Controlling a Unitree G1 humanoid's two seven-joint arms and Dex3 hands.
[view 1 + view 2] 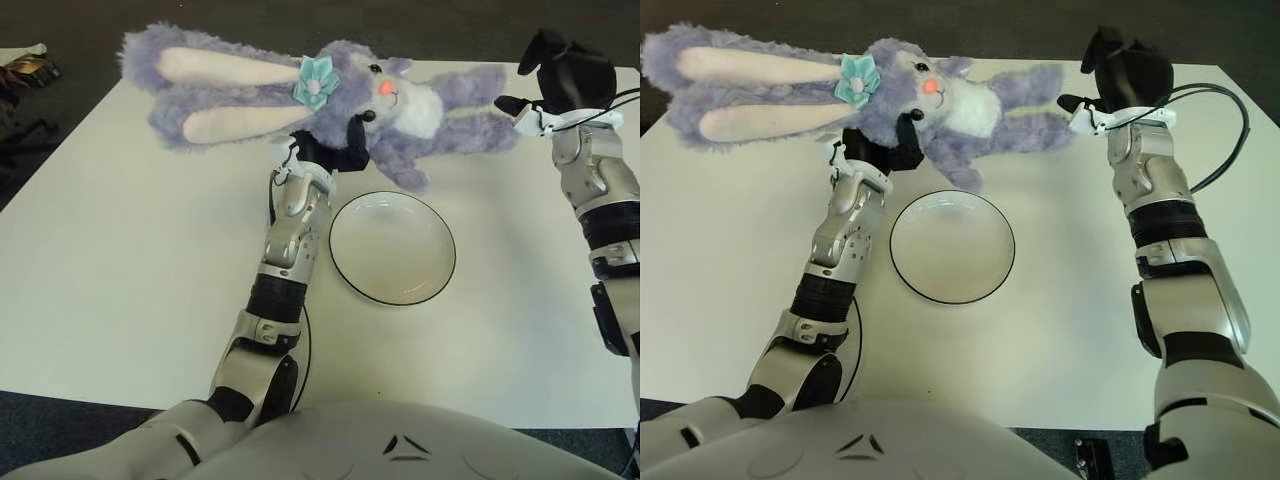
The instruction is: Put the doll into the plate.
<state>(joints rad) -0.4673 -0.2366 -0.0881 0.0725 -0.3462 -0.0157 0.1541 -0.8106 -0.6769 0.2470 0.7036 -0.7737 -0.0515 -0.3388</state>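
Doll (pixel 400 110) looked soft, light and floppy above the plate (pixel 392 248): left hand (pixel 335 152) pinched its neck, right hand (pixel 1120 75) was empty beside its feet.

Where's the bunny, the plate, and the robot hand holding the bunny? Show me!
bunny (pixel 405 105), left eye view, on its white chest.
plate (pixel 392 247), left eye view, on the bare middle of the dish.
left hand (pixel 330 152), left eye view, on the dark fingers under the bunny's head.
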